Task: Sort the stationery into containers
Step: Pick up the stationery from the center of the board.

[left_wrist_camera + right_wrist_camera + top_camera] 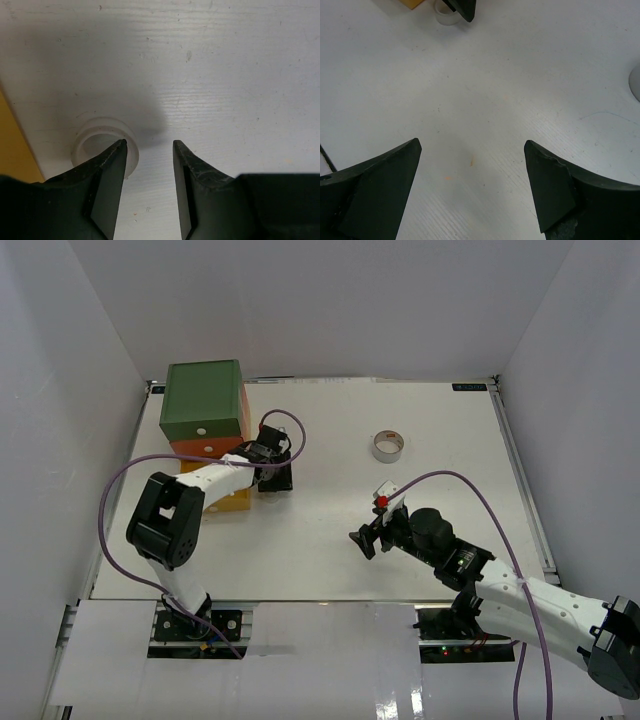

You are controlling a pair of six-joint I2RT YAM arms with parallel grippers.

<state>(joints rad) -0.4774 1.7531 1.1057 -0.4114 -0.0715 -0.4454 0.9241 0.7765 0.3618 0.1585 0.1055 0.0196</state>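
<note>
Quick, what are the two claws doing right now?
Left claw: open, empty, next to a clear tape ring.
Right claw: wide open, empty.

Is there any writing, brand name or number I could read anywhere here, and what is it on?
No text is readable in any view.
A small dark strip on the far rim of the table: perhaps a label, too small to read.
Brownish marks inside the grey tape roll: too blurred to read.
The green drawer: no lettering visible.
</note>
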